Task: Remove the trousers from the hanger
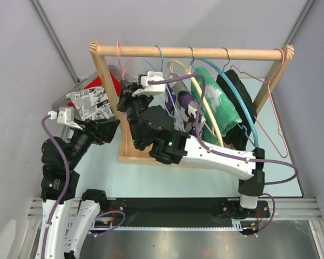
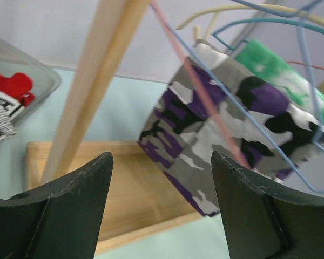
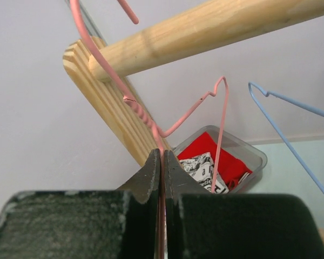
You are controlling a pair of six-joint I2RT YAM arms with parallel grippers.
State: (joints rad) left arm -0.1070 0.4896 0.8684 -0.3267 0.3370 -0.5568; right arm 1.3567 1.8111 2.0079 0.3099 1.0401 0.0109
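Note:
Purple, grey and white camouflage trousers (image 1: 179,100) hang on a cream hanger (image 1: 161,54) on the wooden rack; they also show in the left wrist view (image 2: 227,124). A bare pink wire hanger (image 3: 151,121) hooks over the rod's left end (image 1: 119,51). My right gripper (image 3: 162,156) is shut on this pink hanger's wire, just below the rod (image 3: 205,27); in the top view it (image 1: 125,97) is inside the rack's left post. My left gripper (image 2: 162,162) is open and empty, left of the trousers and not touching them.
A clear bin (image 1: 70,100) with red and newsprint-patterned clothes stands left of the rack. Green (image 1: 216,105) and black (image 1: 235,100) garments hang further right, and another bare pink hanger (image 1: 272,113) hangs at the right end. The rack's wooden base (image 2: 129,194) lies under the trousers.

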